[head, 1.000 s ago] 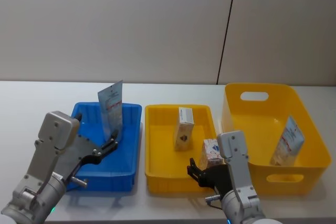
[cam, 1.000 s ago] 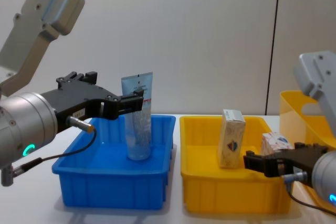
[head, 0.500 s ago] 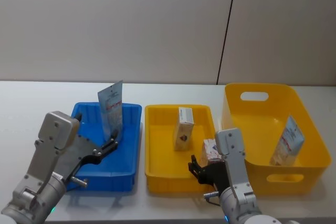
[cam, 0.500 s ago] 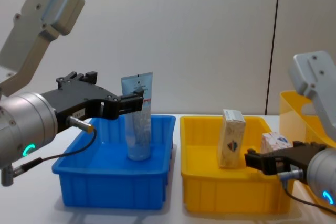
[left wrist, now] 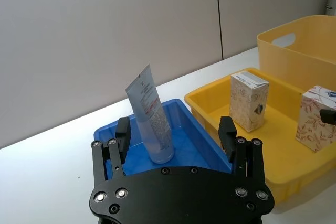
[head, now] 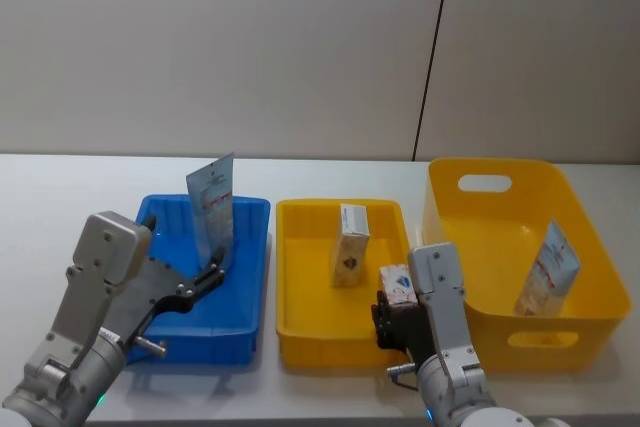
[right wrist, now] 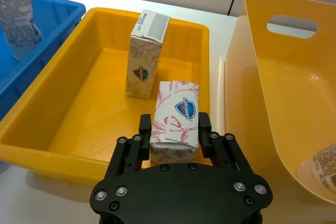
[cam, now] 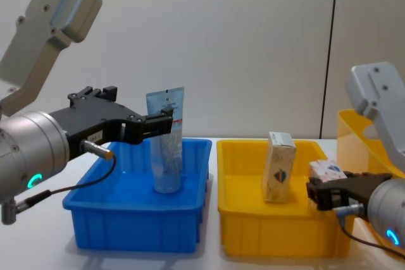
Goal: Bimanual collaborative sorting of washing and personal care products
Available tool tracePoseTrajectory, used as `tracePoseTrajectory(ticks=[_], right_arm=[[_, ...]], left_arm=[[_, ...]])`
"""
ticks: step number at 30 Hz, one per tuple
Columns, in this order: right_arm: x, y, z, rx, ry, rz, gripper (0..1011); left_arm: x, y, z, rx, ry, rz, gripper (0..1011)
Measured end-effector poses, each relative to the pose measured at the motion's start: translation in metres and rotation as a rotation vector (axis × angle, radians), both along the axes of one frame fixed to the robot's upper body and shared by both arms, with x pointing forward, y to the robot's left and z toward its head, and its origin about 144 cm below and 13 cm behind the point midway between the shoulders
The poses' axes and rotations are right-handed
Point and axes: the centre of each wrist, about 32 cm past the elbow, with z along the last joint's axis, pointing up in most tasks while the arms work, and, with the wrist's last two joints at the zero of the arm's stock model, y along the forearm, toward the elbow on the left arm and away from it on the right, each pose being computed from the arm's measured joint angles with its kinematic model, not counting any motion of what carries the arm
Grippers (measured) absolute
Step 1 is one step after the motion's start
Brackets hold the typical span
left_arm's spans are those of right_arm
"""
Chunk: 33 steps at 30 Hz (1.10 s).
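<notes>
Right tool point(right wrist: 174, 129) now pinching small box point(right wrist: 176, 120), left tool point(left wrist: 175, 136) spread before tube point(left wrist: 152, 115).

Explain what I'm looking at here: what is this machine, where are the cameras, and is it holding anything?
This is a two-armed robot, filmed from its head, chest and both wrists. On the white table stand a blue plastic bin, a shallow yellow plastic tray and a deep yellow plastic basket. The left gripper, jaws open, hovers before an upright translucent pale-blue tube in the blue bin. The right gripper has its jaws on either side of a small cream cardboard box in the tray, beside a taller one. Another tube leans in the basket.
</notes>
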Motion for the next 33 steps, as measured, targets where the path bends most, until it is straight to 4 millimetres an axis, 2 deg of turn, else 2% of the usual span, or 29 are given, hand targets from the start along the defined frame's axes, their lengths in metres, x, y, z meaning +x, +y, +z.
tracePoseTrajectory(ticks=[5, 8, 23, 33], right_arm=[[0.0, 0.0, 0.0, -0.001, 0.0, -0.001, 366], [0.0, 0.0, 0.0, 0.0, -0.002, -0.002, 335], [0.001, -0.001, 0.015, 0.085, -0.103, 0.022, 323], [0.007, -0.006, 0.048, 0.213, -0.244, 0.03, 323]], left_arm=[[0.0, 0.0, 0.0, 0.0, 0.0, 0.0, 1001], [0.0, 0.0, 0.0, 0.0, 0.0, 0.0, 1001], [0.0, 0.0, 0.0, 0.0, 0.0, 0.0, 1001], [0.0, 0.0, 0.0, 0.0, 0.0, 0.0, 1001]])
